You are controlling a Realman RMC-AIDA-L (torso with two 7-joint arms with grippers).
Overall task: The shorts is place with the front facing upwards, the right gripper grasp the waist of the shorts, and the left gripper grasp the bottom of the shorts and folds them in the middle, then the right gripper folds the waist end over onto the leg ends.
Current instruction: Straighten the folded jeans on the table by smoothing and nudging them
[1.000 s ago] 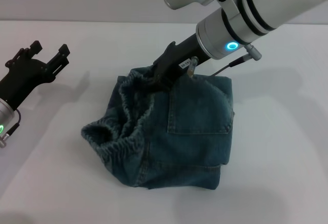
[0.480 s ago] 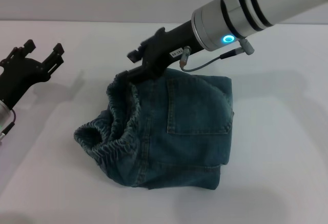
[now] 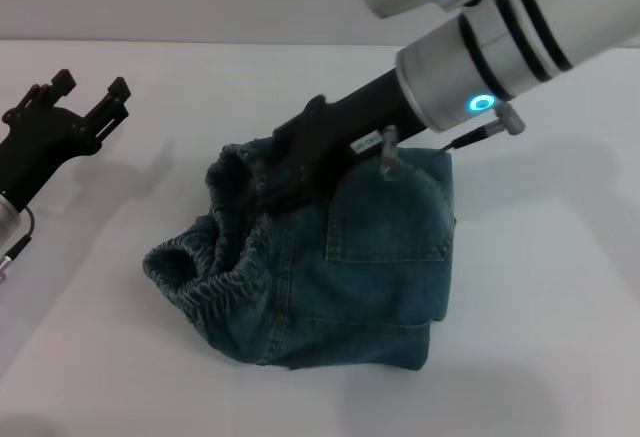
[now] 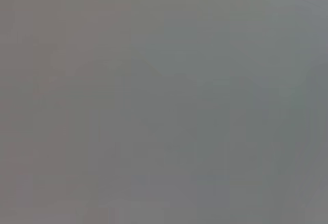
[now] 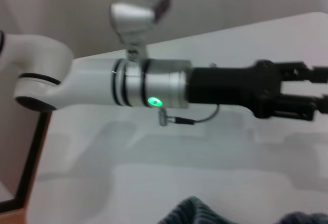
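Head view | shorts (image 3: 370,257) folded mid-desk (image 3: 560,287), ruffled waist (image 3: 215,257) bunched at left | right gripper (image 3: 275,182) raised above far waist edge, fingers' state cannot tell | left gripper (image 3: 85,107) spread, idle far left | risk: shallow bite on gathered elastic slips, or grabs both layers and drags fold open.

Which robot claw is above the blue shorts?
The right gripper, the one with the blue ring, is above the shorts at the waist. The left gripper hangs open, off to the side.
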